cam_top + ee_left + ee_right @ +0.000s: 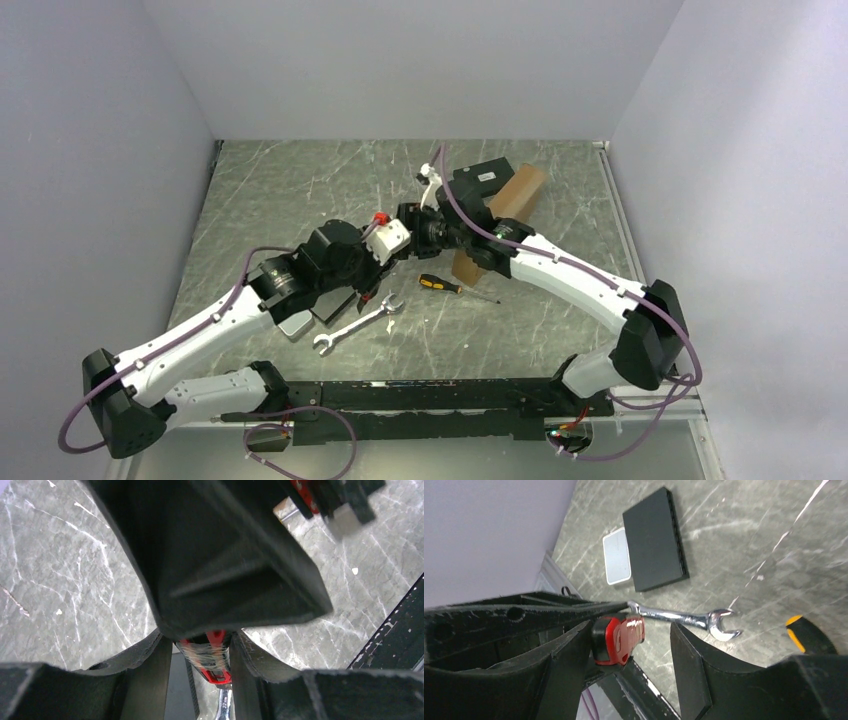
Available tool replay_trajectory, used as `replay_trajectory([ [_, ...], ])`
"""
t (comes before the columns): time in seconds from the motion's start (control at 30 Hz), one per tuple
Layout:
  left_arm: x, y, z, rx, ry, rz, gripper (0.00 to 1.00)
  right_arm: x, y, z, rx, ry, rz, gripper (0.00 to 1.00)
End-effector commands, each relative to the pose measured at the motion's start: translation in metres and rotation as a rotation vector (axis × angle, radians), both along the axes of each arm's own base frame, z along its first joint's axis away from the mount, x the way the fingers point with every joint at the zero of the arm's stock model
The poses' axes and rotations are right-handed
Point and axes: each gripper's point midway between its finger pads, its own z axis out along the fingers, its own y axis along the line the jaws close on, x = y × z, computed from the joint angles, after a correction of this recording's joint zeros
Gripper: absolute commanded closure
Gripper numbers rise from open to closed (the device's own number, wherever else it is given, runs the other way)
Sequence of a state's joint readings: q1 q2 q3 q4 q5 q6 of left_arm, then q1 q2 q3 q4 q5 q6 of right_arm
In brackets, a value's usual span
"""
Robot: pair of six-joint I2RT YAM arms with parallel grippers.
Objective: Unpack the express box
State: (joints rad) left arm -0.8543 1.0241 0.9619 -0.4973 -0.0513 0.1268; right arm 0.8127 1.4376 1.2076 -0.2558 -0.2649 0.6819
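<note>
Marbled tabletop [290, 190]; express box [518, 190], upper right, looks light, stiff: take its lid edge. Left gripper [202, 652] pinches red tool [216, 661]; right gripper [631, 635] spread.

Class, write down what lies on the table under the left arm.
A dark slab and a small grey pad poke out from beneath the left arm. The arm covers part of each in the top view, so anything else under it cannot be seen.

On the worktop [270, 190], the wrench [358, 326] lies near-left of the screwdriver [442, 284]; the box [521, 190] sits far right.
</note>
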Motion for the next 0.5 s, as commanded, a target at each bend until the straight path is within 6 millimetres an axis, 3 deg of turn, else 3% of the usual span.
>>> replay_trajectory([
  [0.0, 0.007, -0.009, 0.008, -0.004, -0.044, -0.022, 1.00, -0.014, 0.014, -0.001, 0.063, 0.019, 0.068, 0.38],
  [0.17, 0.006, -0.010, 0.006, -0.005, -0.038, -0.024, 1.00, -0.023, 0.025, -0.014, 0.094, 0.071, 0.119, 0.43],
  [0.23, 0.005, -0.010, 0.008, -0.014, -0.027, -0.019, 1.00, -0.024, 0.028, -0.015, 0.109, 0.068, 0.138, 0.55],
  [0.3, 0.004, -0.009, 0.012, -0.029, -0.016, -0.008, 1.00, -0.023, 0.030, -0.014, 0.113, 0.048, 0.151, 0.77],
  [0.33, 0.004, -0.009, 0.015, -0.035, -0.013, 0.000, 0.96, -0.021, 0.029, -0.013, 0.111, 0.042, 0.143, 0.94],
  [0.37, 0.005, -0.009, 0.017, -0.039, -0.013, 0.012, 0.86, -0.017, 0.027, -0.011, 0.107, 0.032, 0.119, 1.00],
  [0.4, 0.007, -0.008, 0.018, -0.044, -0.015, 0.024, 0.55, -0.013, 0.024, -0.008, 0.108, 0.018, 0.095, 1.00],
  [0.47, 0.004, -0.011, 0.022, -0.068, 0.001, 0.017, 0.09, -0.008, 0.016, 0.001, 0.127, -0.024, 0.051, 1.00],
])
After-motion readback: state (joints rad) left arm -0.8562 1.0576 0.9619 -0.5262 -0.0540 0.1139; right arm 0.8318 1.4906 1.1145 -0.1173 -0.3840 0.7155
